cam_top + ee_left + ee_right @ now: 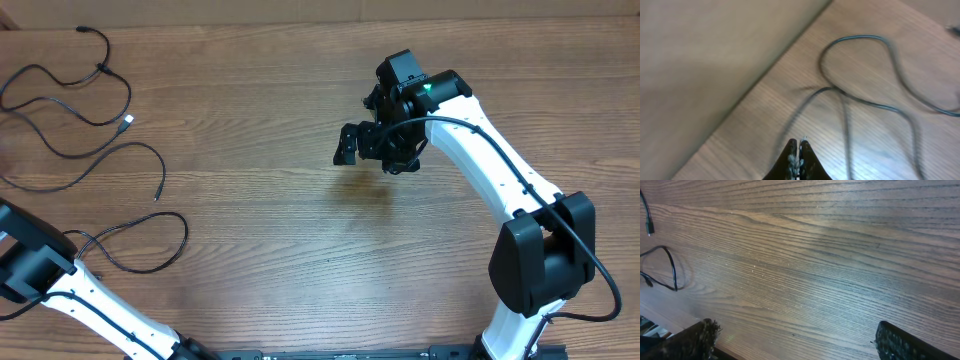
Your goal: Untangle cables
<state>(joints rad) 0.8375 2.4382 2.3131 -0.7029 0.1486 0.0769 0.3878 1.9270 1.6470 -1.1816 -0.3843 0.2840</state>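
Because the thin black flexible cables [100, 70] lie spread in loose loops across the upper left and middle left of the overhead frame, on the brown wood-grain table [300, 250], the coming move turns on which arm sits on that side. The left gripper [797, 145] is plainly the nearer: its arm enters at the lower left, and the lowest loop [183, 232] of cable curls just beside it. Its jaws are pressed together to a narrow point. In its wrist view a blurred strand runs from the loops in the upper right of the frame down toward the tips, but the blur hides whether that strand is actually pinched. The loop's long run lies up and to the right of the tips. The right gripper [375, 152] hangs wide and empty over bare wood at upper centre, well apart from every cord, all of which lie off toward the left of the frame. Any pull, I judge, should lead away from the other loops.
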